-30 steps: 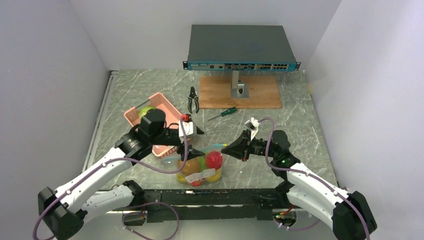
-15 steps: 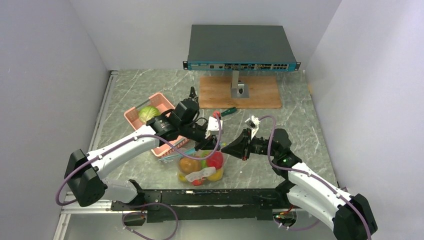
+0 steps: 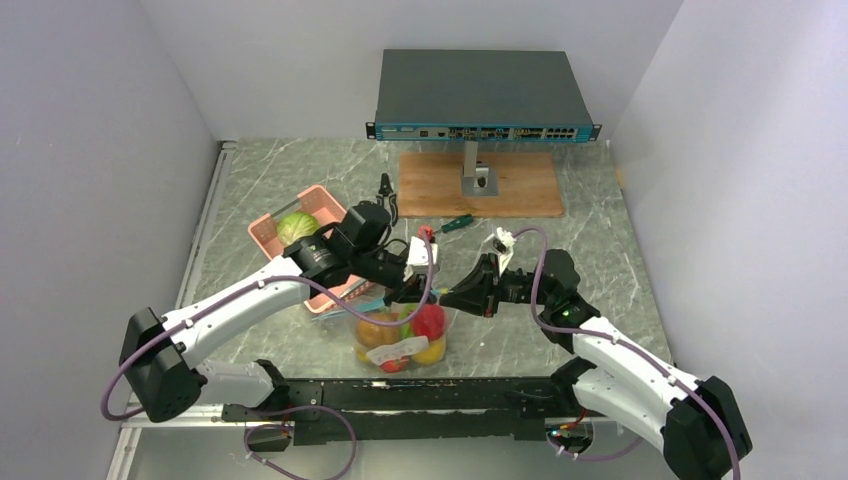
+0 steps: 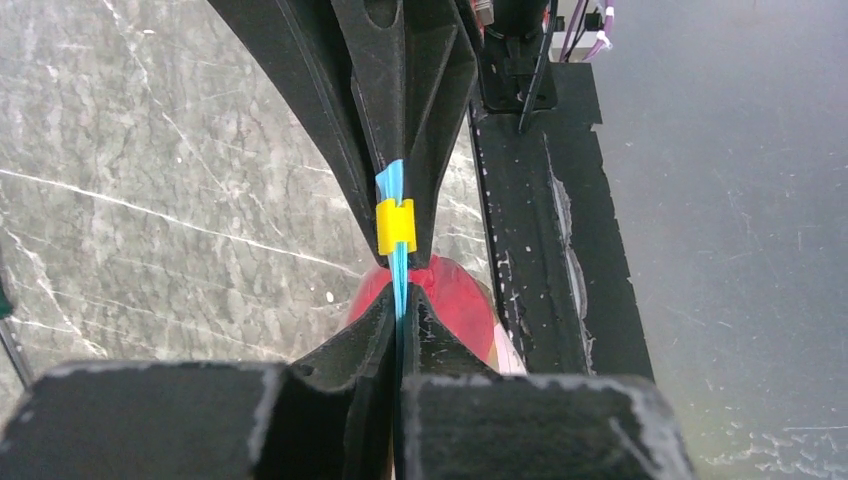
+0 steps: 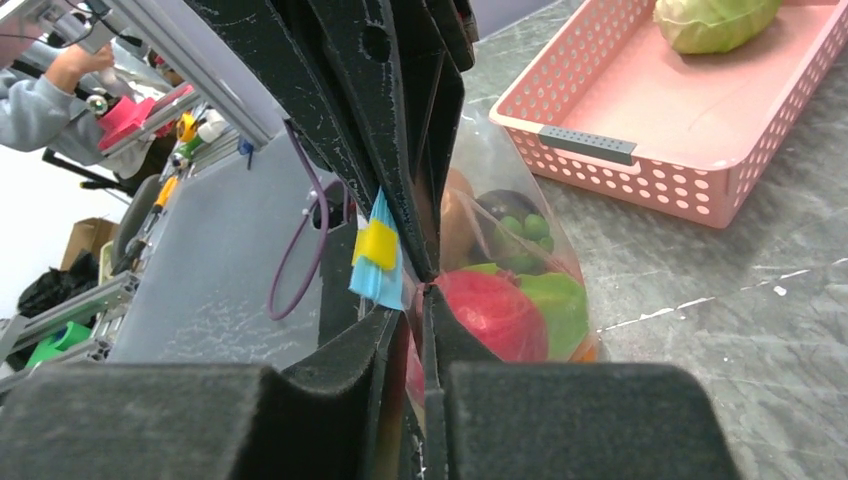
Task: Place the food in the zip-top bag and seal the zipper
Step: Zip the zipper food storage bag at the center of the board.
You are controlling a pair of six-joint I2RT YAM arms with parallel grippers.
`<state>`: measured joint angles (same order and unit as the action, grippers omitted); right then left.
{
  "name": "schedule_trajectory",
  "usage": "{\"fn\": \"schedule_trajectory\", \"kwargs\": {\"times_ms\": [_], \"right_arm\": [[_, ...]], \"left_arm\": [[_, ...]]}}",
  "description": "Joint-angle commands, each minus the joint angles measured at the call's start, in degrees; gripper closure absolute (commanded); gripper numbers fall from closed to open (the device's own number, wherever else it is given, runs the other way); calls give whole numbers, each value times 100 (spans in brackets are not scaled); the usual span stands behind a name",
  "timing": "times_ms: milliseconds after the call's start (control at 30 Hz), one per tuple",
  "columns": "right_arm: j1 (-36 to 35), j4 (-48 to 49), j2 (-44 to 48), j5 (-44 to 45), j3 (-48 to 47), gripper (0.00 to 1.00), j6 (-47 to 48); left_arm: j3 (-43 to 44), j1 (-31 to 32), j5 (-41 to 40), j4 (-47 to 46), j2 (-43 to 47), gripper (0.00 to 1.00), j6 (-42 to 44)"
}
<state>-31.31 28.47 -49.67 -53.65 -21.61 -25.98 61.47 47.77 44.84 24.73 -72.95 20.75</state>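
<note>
Setting: grey-green marbled counter boxed in by plain white walls on three sides.
Back of counter: dark network switch raised on a metal stand over a wooden board.
Loose tools: green-handled screwdriver just in front of the board; black pliers to its left, partly hidden by the left arm.
Pink basket: left of centre, holding one green cabbage.
Zip-top bag: standing on the counter near the front edge, between the two arms and just right of the basket's near corner; mouth uppermost, clear sides crinkled.
Food: inside the bag; a red round piece uppermost, with orange, yellow and green pieces beside and below it.
Left claw: reaching in from the basket side; fingers pressed together with the zipper pinched between them.
Right claw: reaching in from the opposite side, tip to tip with the left claw; fingers all but together, only a thin slit between them, the teal strip outside it.
Zipper: teal-blue strip standing edge-up between the two sets of fingertips, directly above the red piece.
Slider: small yellow clip riding on the zipper, beside the right claw's fingers near their tips.
</note>
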Motion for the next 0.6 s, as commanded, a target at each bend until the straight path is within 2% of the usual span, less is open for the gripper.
{"fn": "schedule_trajectory", "kwargs": {"times_ms": [0,67,100,200,333,567], "right_arm": [[-36,747,-99,-256,-285,97,-93],[-50,723,-120,-145,-273,100,-152],[-57,781,-115,-79,-224,100,-228],[-65,1016,1,148,-35,100,-518],[-95,829,183,294,17,100,-491],[-133,447,249,410,-119,100,-347]], "left_arm": [[18,-26,181,-141,183,81,-72],[-93,-29,61,-432,306,53,-263],[-183,-27,-16,-599,393,45,-349],[-592,-30,-243,-1250,797,34,-553],[-1141,-30,-605,-2067,1396,35,-623],[-1411,-31,-817,-2746,1646,51,-892]]}}
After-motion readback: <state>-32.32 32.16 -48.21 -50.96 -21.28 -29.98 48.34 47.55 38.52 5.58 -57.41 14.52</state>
